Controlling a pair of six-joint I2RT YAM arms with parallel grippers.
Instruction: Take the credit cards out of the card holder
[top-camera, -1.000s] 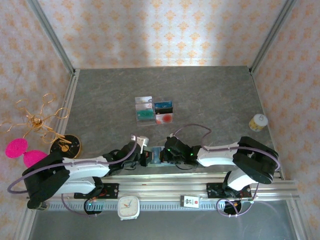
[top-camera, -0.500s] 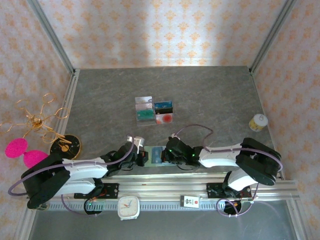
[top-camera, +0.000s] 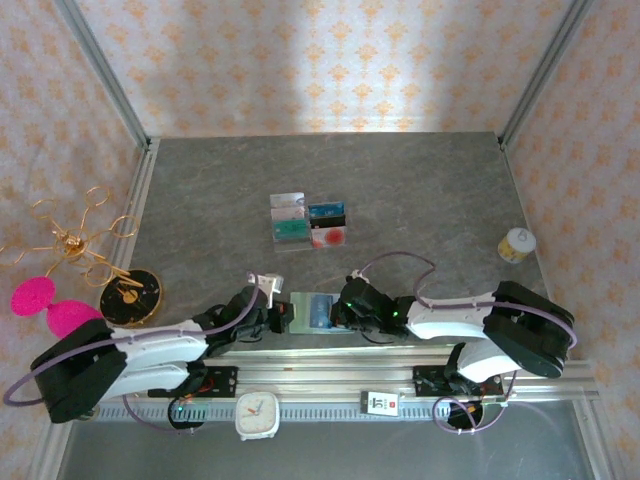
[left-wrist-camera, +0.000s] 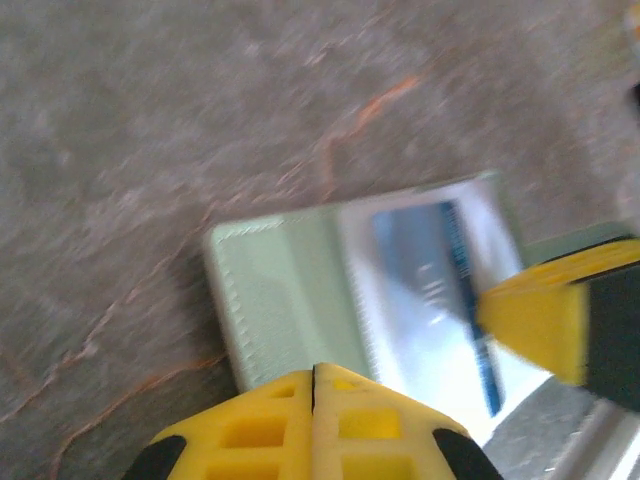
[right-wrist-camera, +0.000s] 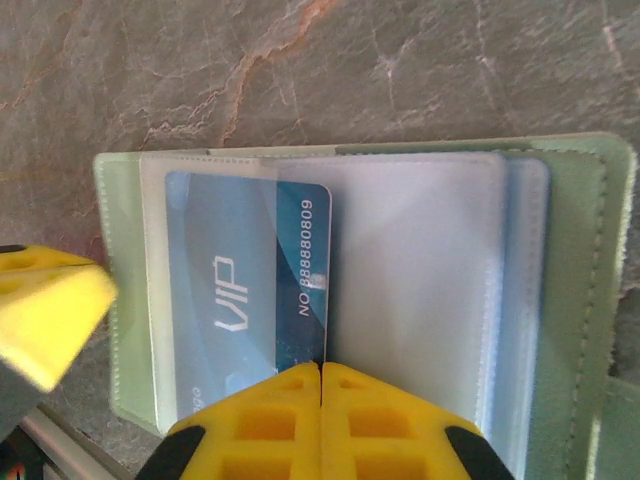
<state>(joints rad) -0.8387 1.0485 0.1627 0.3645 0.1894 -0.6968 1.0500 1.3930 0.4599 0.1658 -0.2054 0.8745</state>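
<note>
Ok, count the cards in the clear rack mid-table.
6, in two columns of three: white card far left, dark-blue card far right, teal card near left, red-and-white card near right, a white and a black card between. Stacked ones may hide.

The top camera sits high above and behind the robot, facing forward and down, far enough off to take in the whole worktop (top-camera: 420, 190) up to the back wall (top-camera: 320, 60). The left wrist camera looks down past the left fingers (left-wrist-camera: 250, 430), very near the surface, and its picture is blurred. The right wrist camera looks down past the right fingers (right-wrist-camera: 260, 420), equally near but sharp. All three share the card holder (top-camera: 310, 312) at the worktop's near edge. Each wrist view also catches the other arm's fingers at its side edge.
</note>
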